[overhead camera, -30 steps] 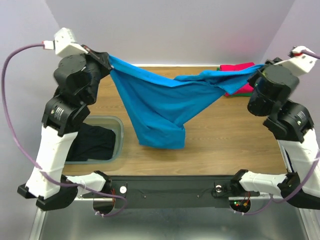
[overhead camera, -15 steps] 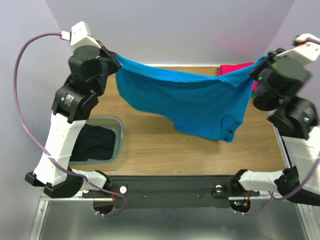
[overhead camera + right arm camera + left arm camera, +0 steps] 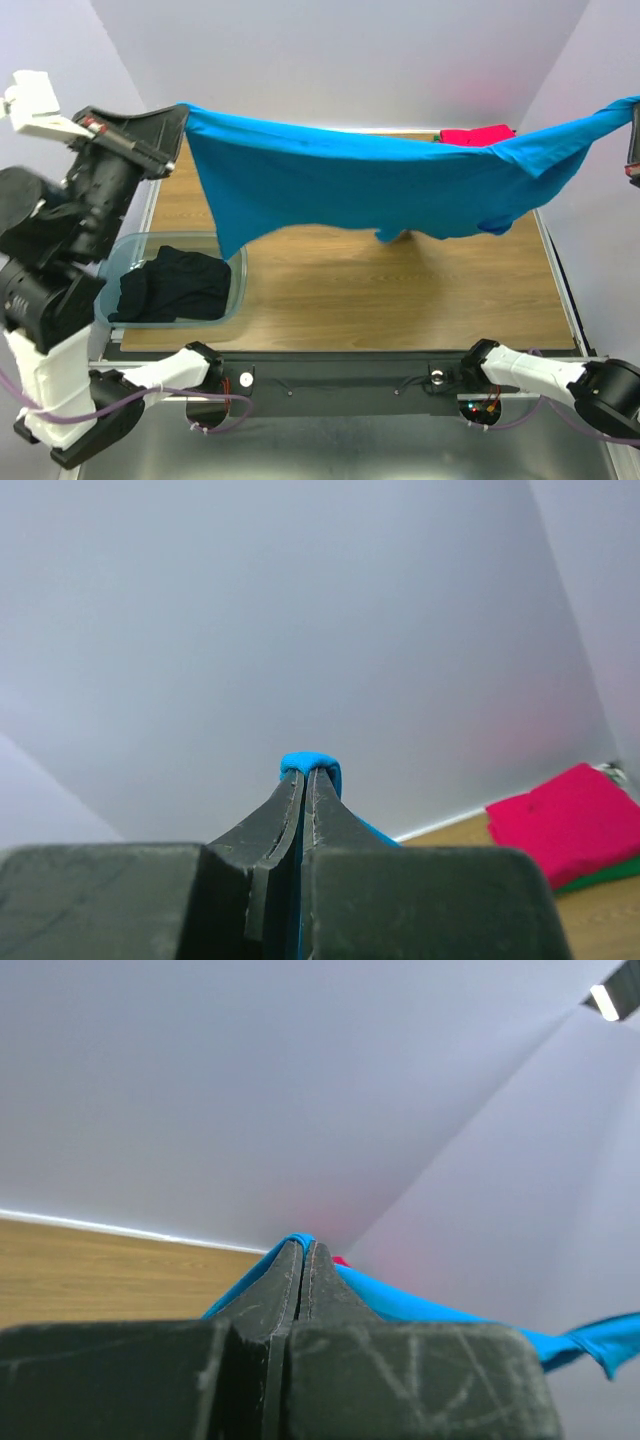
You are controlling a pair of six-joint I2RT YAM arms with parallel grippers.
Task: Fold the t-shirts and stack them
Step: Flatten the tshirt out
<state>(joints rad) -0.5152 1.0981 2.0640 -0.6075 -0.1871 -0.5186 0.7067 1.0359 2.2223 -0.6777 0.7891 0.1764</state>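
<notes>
**Q:** Top view: what could fail here?

**A:** The blue t-shirt [image 3: 380, 185] hangs stretched between both arms, high above the table [image 3: 400, 300]. Each grip takes only a small pinch of cloth edge (the wrist views show a bare rim of blue past the tips). If the arms pulled wider apart, the tension could tear a corner free and drop the shirt in a heap.

**Q:** Where is the shirt relative to the grippers?

**A:** The left gripper [image 3: 303, 1248] is clamped on the shirt's left corner and the right gripper [image 3: 305, 772] on its right corner, with the cloth sagging between them. The red-pink t-shirt [image 3: 477, 135] lies folded at the far right. The black t-shirt [image 3: 170, 285] sits in the bin [image 3: 238, 262].
</notes>
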